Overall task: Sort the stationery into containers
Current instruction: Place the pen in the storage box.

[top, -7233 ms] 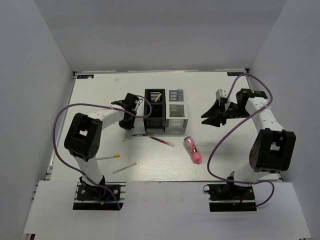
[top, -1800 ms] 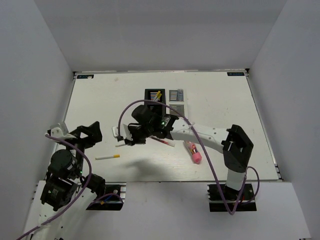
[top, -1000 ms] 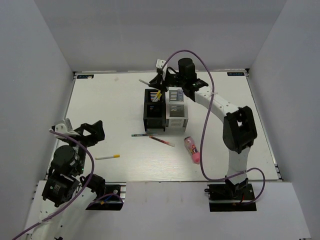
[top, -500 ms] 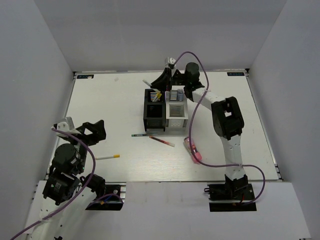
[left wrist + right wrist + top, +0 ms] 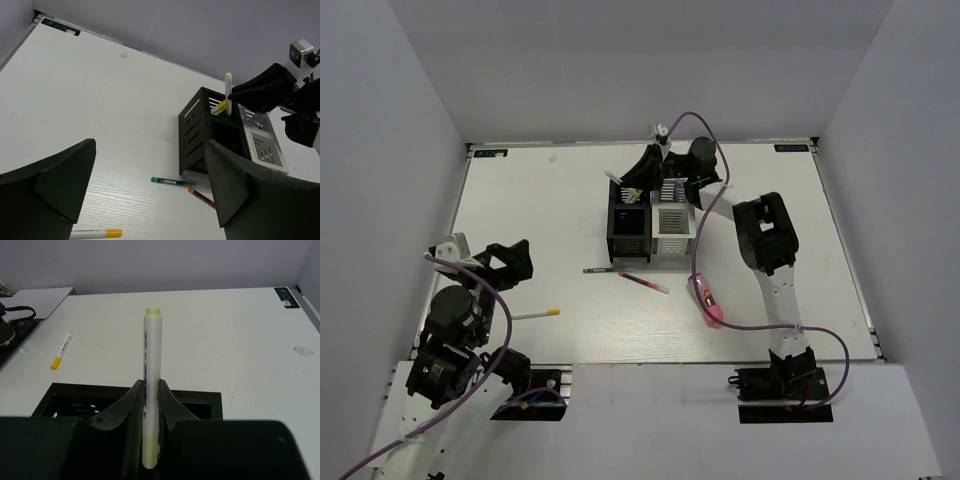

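Sticks first: the right pincer point(image 5: 149, 390) is clamped narrow on one white stick point(image 5: 151, 355). It holds the stick upright, pale yellow cap on top, above the far black bin point(image 5: 195, 396). The stick's lower end sits about level with that bin's rim; whether it is already inside, I cannot tell. A second stick point(image 5: 218, 106) leans in the same bin, yellow end up. A third stick point(image 5: 535, 314) lies flat on the tabletop point(image 5: 520, 200), well apart from the bins point(image 5: 628, 245) and near the left arm.

The right arm stretches up past the right side of the bins, and its pincer meets the far black bin from the right.

Just in front of the bins lie a dark pen point(image 5: 600, 270) and a red pen point(image 5: 643, 283), close to each other but not touching. A pink tube point(image 5: 706, 298) lies right of them, beside the right arm's cable.

The left pincer point(image 5: 150, 145) is spread wide and holds nothing. It hangs over the near left tabletop, facing the bins.
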Controlling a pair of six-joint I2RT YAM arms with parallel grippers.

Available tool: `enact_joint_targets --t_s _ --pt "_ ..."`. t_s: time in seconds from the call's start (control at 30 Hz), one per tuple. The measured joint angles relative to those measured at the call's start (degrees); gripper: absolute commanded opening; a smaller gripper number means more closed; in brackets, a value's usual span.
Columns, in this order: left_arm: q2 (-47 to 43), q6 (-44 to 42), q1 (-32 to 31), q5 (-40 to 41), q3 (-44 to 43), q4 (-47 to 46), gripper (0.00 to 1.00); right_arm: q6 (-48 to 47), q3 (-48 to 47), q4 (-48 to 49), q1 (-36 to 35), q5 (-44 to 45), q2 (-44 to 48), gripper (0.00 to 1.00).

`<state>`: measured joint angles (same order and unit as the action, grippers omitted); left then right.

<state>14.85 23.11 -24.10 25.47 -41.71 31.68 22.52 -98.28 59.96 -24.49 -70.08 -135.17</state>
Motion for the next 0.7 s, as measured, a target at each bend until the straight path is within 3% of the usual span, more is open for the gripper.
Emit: enact_joint_targets --t_s 0.33,0.7 --pt "0.0 0.0 0.0 0.0 0.0 0.0 0.99 -5.4 -0.7 -7.9 0.0 0.3 0.0 0.40" --pt "0.1 -0.2 0.0 -0.5 0.1 -0.3 0.99 -8.9 -0.7 -12.3 0.0 1.0 0.8 0.48"
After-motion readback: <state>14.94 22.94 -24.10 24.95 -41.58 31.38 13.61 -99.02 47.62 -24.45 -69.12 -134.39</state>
